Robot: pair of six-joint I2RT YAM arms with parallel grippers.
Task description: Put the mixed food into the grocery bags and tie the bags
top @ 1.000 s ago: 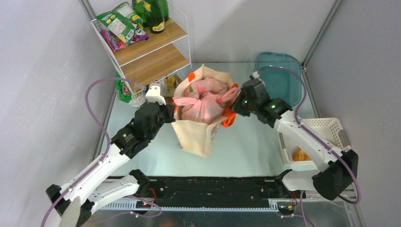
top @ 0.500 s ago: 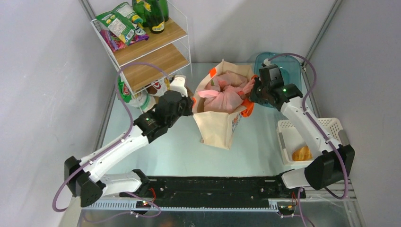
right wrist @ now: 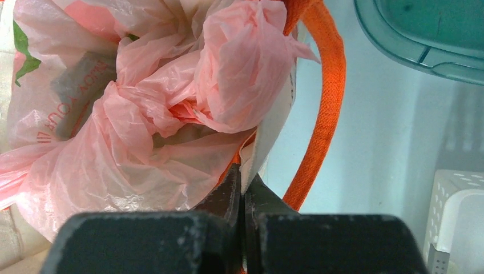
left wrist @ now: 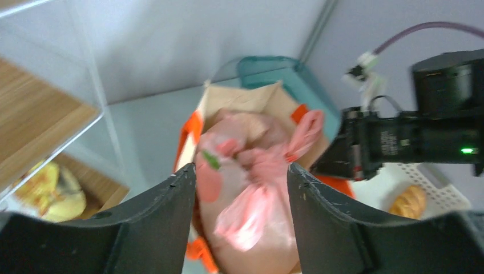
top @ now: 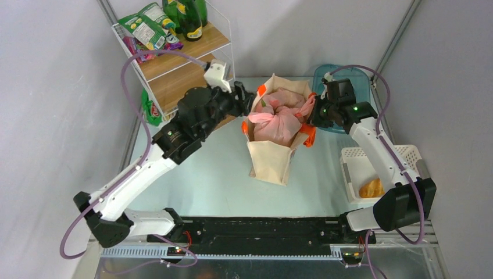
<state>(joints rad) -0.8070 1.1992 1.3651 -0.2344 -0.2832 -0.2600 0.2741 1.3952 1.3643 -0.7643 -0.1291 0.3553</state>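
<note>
Upright mid-table, beige tote (top: pixel 268 157), mouth open upward. Holds the pink plastic bag (top: pixel 278 123), knotted at the top and filling the tote's mouth; contents not discernible through the crumpled plastic. At the tote's left rim, left gripper (left wrist: pixel 241 171), fingers spread apart and gripping nothing, with the pink bag framed between them in the wrist view. At the right rim, right gripper (right wrist: pixel 242 185), pressed together on the tote's beige edge just beside an orange handle (right wrist: pixel 330 108). At near right, white lattice basket (top: pixel 407 156) with one bread roll (top: pixel 371 189) inside. At far right, teal tray (top: pixel 357 78), just behind the right gripper. At far left, wire shelf rack (top: pixel 174 58): dark green bottles (top: pixel 189 20) and snack packets (top: pixel 145 29) on the top shelf, another green packet (top: pixel 151 110) at its foot.
</note>
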